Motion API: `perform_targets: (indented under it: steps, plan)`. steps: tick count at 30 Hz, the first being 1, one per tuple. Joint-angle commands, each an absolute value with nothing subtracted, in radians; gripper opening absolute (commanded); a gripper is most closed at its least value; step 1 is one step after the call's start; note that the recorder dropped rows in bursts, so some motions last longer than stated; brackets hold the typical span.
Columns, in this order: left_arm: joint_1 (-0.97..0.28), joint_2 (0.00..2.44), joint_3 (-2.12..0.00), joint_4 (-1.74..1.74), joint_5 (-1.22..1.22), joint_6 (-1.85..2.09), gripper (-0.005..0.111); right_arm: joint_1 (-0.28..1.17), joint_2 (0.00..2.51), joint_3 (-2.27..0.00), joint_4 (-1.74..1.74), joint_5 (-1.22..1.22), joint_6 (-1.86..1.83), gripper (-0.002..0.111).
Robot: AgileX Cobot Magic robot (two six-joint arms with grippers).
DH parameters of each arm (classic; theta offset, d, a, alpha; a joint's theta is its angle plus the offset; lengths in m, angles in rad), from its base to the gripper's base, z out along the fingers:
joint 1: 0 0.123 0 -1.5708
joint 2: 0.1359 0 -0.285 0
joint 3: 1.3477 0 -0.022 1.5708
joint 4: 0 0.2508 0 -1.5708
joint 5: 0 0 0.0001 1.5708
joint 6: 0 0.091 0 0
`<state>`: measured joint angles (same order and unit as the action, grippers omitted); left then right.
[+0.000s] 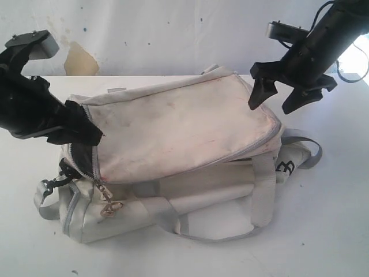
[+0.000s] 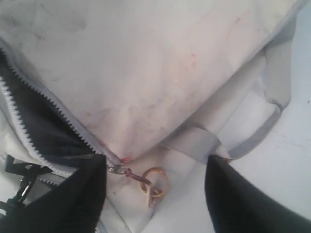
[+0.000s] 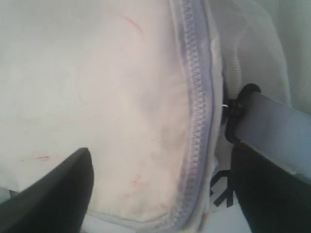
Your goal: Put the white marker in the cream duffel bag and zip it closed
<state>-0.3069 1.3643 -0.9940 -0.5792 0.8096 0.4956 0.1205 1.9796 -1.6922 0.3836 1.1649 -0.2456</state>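
Cream duffel bag [image 1: 184, 124] on table [image 1: 323, 219]; zipper [image 2: 63, 115] partly open.

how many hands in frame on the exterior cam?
2. The left hand is at the cream duffel bag's unzipped left end, open. The right hand hangs open above the bag's right end. None appears hidden.
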Motion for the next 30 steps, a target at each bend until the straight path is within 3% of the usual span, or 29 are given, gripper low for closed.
perform_targets:
  steps: [1,8,21,30]
  plan:
    - [-0.302,1.355,-1.008,-0.480,0.734,0.327,0.068,0.161,1.968,-1.688,0.393,1.176,-0.268,0.068]
    - [-0.247,1.388,-1.065,-0.317,0.680,0.013,0.068,0.221,1.968,-1.688,0.385,1.190,-0.274,0.062]
    - [-0.082,1.658,-1.263,-0.457,0.705,0.024,0.068,0.373,1.967,-1.686,0.383,1.221,-0.537,0.062]
    - [-0.023,1.889,-1.469,-0.636,0.951,0.078,0.068,0.542,1.967,-1.686,0.344,1.211,-0.734,0.062]
